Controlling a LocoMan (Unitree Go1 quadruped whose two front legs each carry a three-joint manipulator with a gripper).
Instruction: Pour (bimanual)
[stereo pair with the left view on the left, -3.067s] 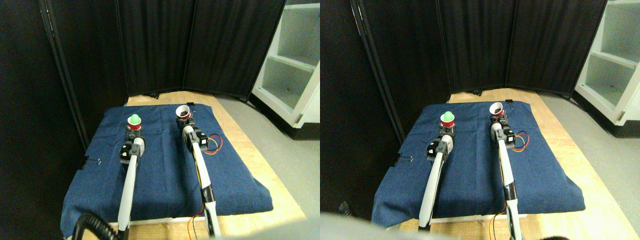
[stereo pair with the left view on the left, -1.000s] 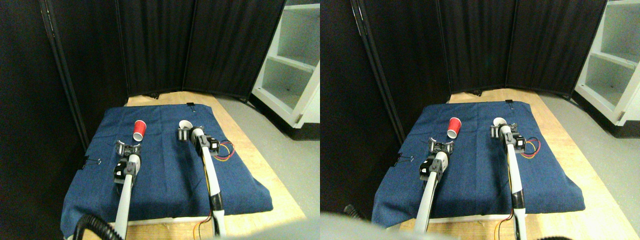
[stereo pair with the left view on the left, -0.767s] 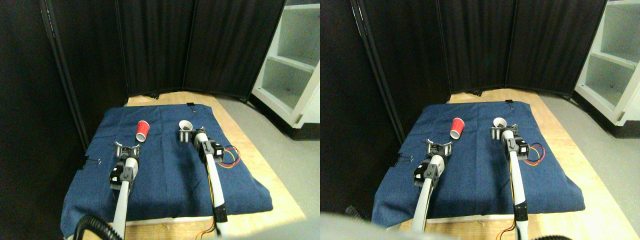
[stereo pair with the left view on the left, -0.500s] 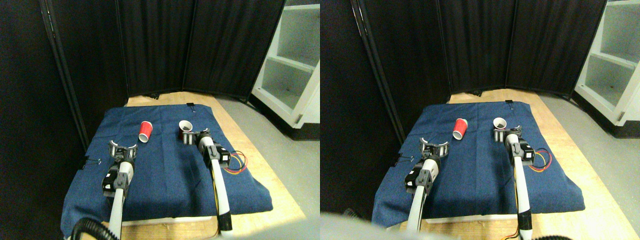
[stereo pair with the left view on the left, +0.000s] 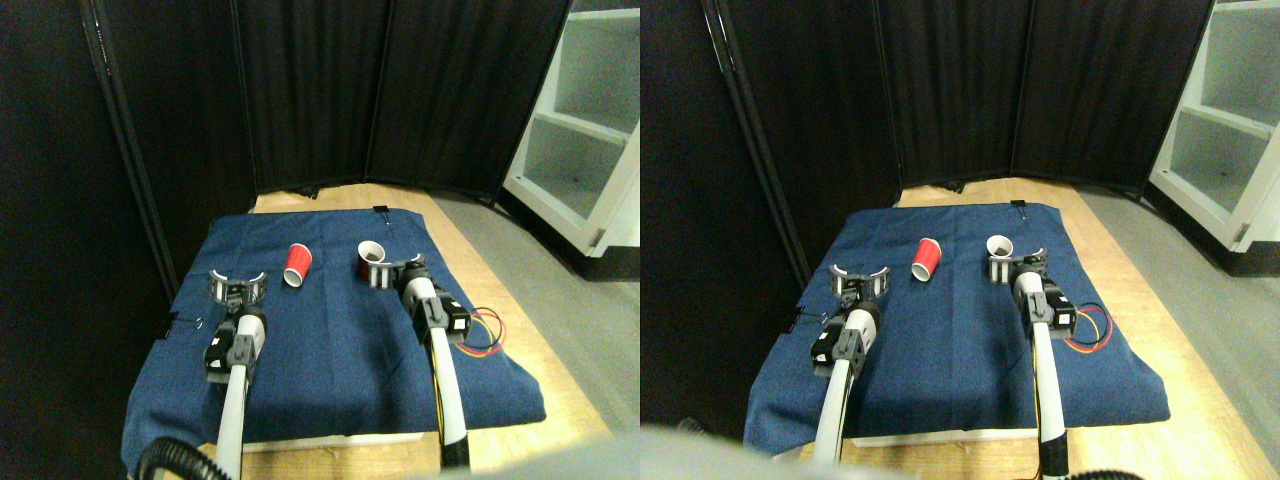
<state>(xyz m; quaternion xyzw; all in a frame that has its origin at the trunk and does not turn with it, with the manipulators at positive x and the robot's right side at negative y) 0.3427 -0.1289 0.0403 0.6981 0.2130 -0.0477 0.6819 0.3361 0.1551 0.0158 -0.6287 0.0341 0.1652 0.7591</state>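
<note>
Nearest the camera, the two pale manipulators reach up over a blue cloth (stereo pair with the left view on the left: 330, 350) spread on a wooden table (stereo pair with the left view on the left: 520, 350). The left gripper (stereo pair with the left view on the left: 237, 287) stands with its jaws spread wide and nothing between them; the light pads curve outward like a small fork. Ahead of it and to its right, apart from it, a red cup (stereo pair with the left view on the left: 296, 265) lies tipped over on the cloth, its white rim toward the camera and its base pointing away. What may be inside it cannot be seen from here.

The right gripper (stereo pair with the left view on the left: 397, 270) sits further forward than the left one. Its jaws look parted, and nothing is clearly held in them. Just ahead of it and slightly to its left stands a second cup (stereo pair with the left view on the left: 371, 254), upright, with a white rim and a dark inside; whether it touches the gripper's tip cannot be told. A dark spot shows in its mouth, but its contents are too small to make out. Red and yellow wires (stereo pair with the left view on the left: 485, 335) loop beside the right arm, behind the gripper.

A small black clip (stereo pair with the left view on the left: 381, 210) is fixed at the cloth's far edge. Beyond the table stand black curtain panels (stereo pair with the left view on the left: 400, 90), with a white shelf unit (stereo pair with the left view on the left: 580, 130) off to the far right.
</note>
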